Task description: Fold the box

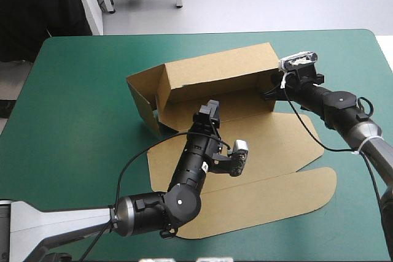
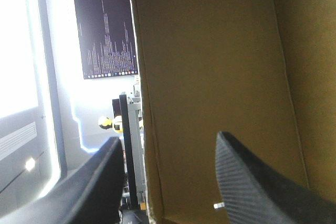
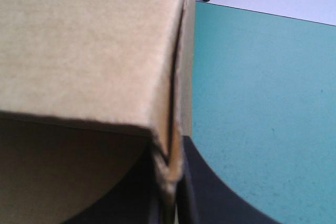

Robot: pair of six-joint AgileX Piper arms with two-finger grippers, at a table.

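The box (image 1: 215,75) sits near the middle of the table (image 1: 73,121), a little toward its far edge. Its back wall and left end wall are raised, and its lid (image 1: 276,170) lies flat on the teal-green cover toward the near side.

The left gripper (image 1: 210,110) reaches in from the near side. In its wrist view the left gripper (image 2: 169,137) has its fingers (image 2: 252,182) standing well apart with nothing clamped. Both fingers are in front of a raised wall, whose edge shows between them.

The right gripper (image 1: 270,93) is at the box's right end. Seen from its wrist, the right gripper (image 3: 170,182) is pinched almost closed on the board's edge at a corner of the box (image 3: 79,40), which appears to be a doubled layer, though shadow hides much of one finger. The bare table (image 3: 262,103) lies beside it.
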